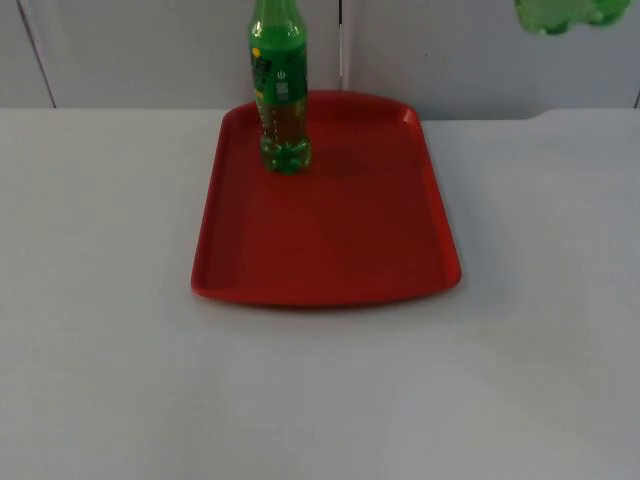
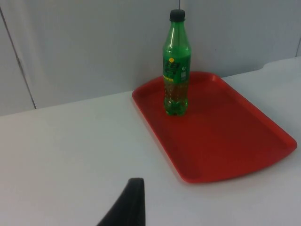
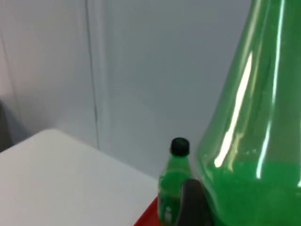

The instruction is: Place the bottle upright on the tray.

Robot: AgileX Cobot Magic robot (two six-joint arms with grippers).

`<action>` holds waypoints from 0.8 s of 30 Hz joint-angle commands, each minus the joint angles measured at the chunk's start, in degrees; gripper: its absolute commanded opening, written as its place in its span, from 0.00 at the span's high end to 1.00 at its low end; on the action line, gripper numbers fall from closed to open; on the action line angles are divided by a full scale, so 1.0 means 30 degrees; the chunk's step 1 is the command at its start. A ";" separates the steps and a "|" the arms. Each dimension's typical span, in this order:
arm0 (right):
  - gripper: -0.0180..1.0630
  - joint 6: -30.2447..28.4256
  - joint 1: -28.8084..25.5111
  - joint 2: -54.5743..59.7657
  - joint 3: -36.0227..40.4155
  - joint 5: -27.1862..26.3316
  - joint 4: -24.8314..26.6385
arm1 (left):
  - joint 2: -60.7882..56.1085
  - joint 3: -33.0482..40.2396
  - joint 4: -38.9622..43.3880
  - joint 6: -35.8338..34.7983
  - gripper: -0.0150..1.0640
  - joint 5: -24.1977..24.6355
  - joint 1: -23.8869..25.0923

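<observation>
A red tray (image 1: 330, 250) lies in the middle of the white table. A green bottle (image 1: 279, 90) with a black cap stands upright on the tray's far left corner; the left wrist view shows that same bottle (image 2: 176, 70) on the tray (image 2: 225, 136). A second green bottle (image 1: 565, 15) hangs in the air at the far right, above the table. My right gripper (image 3: 235, 209) is shut on this second bottle (image 3: 254, 141), one black fingertip (image 3: 190, 202) against its side. My left gripper (image 2: 129, 207) waits over the table, left of the tray.
The grey partition wall (image 1: 150, 50) closes the table's far edge just behind the tray. Bare white table top (image 1: 320, 400) stretches in front of the tray and to both sides of it.
</observation>
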 commanded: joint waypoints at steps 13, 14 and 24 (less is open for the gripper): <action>0.98 0.5529 0.0089 0.2474 0.4996 -1.4008 -0.9314 | -0.0095 -0.0134 0.0204 0.0000 0.01 -0.0007 -0.0120; 0.98 0.5529 0.0089 0.2474 0.4996 -1.4008 -0.9314 | -0.0095 -0.0134 0.0204 0.0000 0.01 -0.0007 -0.0120; 0.98 0.7295 -0.1065 0.6184 0.4562 -1.7646 -0.9968 | -0.0095 -0.0134 0.0204 0.0000 0.01 -0.0007 -0.0120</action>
